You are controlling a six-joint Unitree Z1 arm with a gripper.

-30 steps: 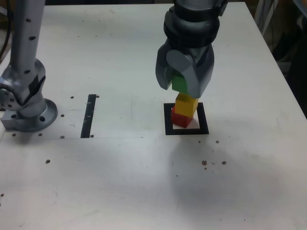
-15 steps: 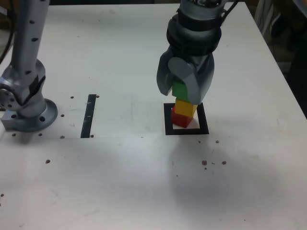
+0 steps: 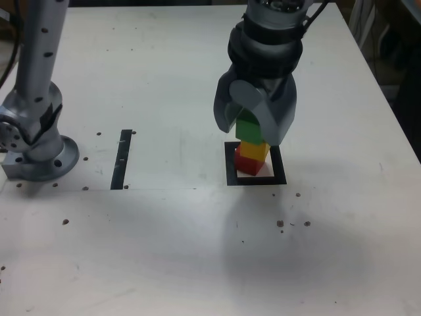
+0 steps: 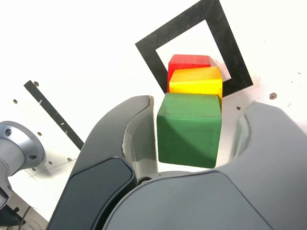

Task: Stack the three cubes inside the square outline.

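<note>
**Gripper around the green cube atop the stack**

Gripper (image 3: 253,125) hangs straight down over the square outline (image 3: 229,164), its two grey jaws standing on either side of the green cube (image 3: 248,127). In the wrist view the gripper (image 4: 194,134) shows a thin gap between one jaw and the cube's side, and a gap on the other side as well, so the jaws look slightly parted and not pressing; whether either pad touches the cube cannot be told for sure.

Going across the exterior view from its left, with the square outline as the landmark: the arm's grey base (image 3: 36,148) stands well to the left of the outline, bolted to the white table (image 3: 164,250). Between the base and the outline lies a narrow black strip (image 3: 122,159), flat on the table, nearer the base than the outline.

Inside the outline's white centre sits the red cube (image 3: 247,165), toward the outline's far-left part. On top of it rests the yellow cube (image 3: 255,149), and the green cube rests on the yellow one, the three forming an upright column. The wrist view shows the same order: the red cube (image 4: 188,62) within the square outline (image 4: 158,48), the yellow cube (image 4: 196,80) turned a little against it, and the green cube (image 4: 188,129) on top.

To the right of the outline and nearer the camera, a few small dark specks (image 3: 293,224) mark the table.
</note>
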